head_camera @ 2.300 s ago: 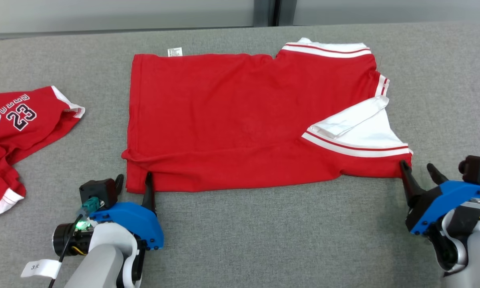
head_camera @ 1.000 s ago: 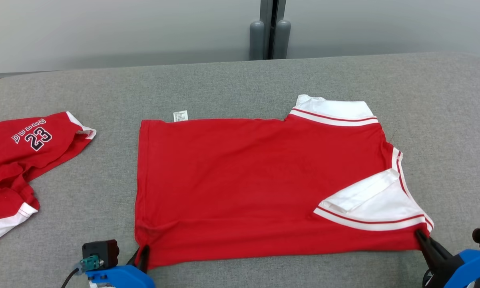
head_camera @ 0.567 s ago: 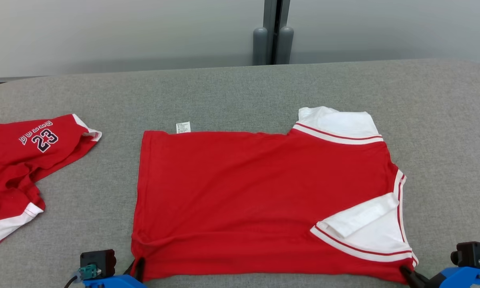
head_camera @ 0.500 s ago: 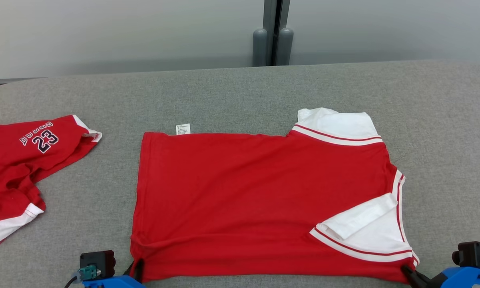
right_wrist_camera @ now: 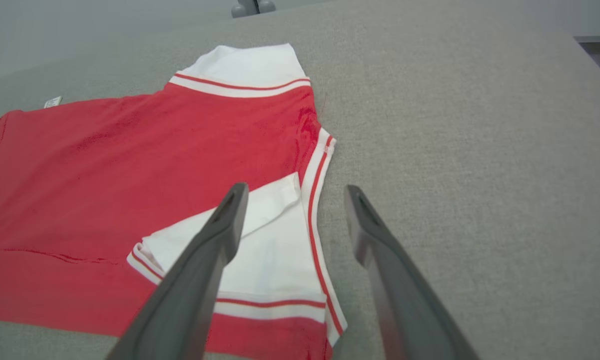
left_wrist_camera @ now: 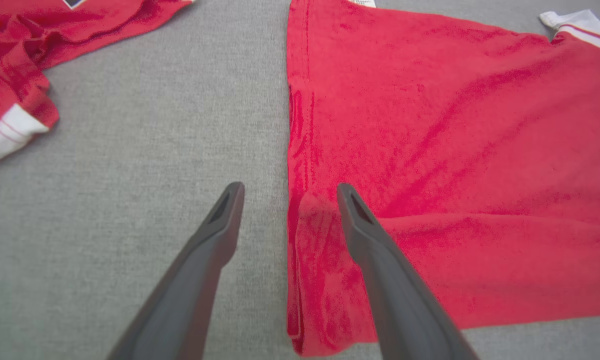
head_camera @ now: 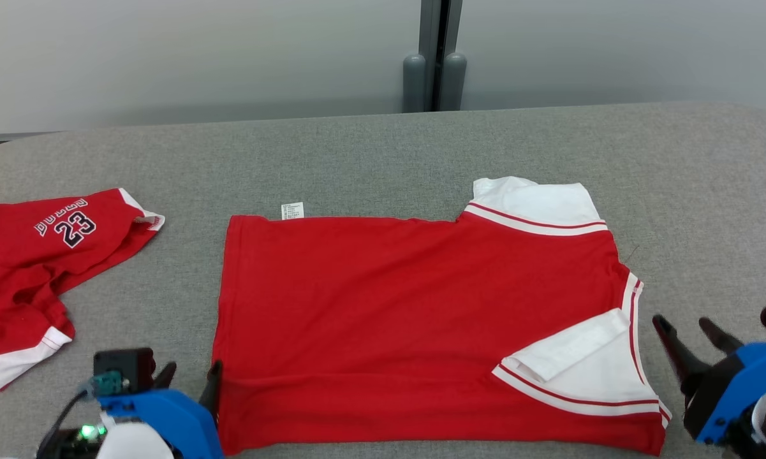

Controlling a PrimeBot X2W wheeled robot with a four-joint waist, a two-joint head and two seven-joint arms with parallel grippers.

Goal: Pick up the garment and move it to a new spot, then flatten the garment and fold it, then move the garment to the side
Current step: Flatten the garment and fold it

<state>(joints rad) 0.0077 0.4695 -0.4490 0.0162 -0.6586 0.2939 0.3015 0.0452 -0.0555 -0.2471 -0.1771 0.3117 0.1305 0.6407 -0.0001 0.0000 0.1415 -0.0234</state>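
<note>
A: Whereabouts of the garment (head_camera: 389, 319)?

B: Spread flat in the middle of the grey surface (head_camera: 357, 146). Red, with a straight edge to the left and white, red-striped sleeves to the right. Far sleeve (head_camera: 536, 201) lying out past the top edge, near sleeve (head_camera: 580, 366) folded in over the red cloth. Small white label (head_camera: 292, 210) sticking out at the far left corner. Low crease running along the near edge.

A: And the left gripper (head_camera: 190, 376)?

B: Wide open, holding nothing. Down at the near left corner, straddling the garment's left edge in the left wrist view: one finger over red cloth, the other over bare surface. Touching or just above, impossible to tell.

A: Right gripper (head_camera: 681, 328)?

B: Also spread wide, empty. Just beside the near right corner in the head view, apart from the cloth, fingers pointing away across the surface.

A: Anything else lying about?

B: A second red shirt (head_camera: 19, 268), crumpled, numbered 23, with white trim. Over at the far left of the surface, well apart from the garment.
</note>
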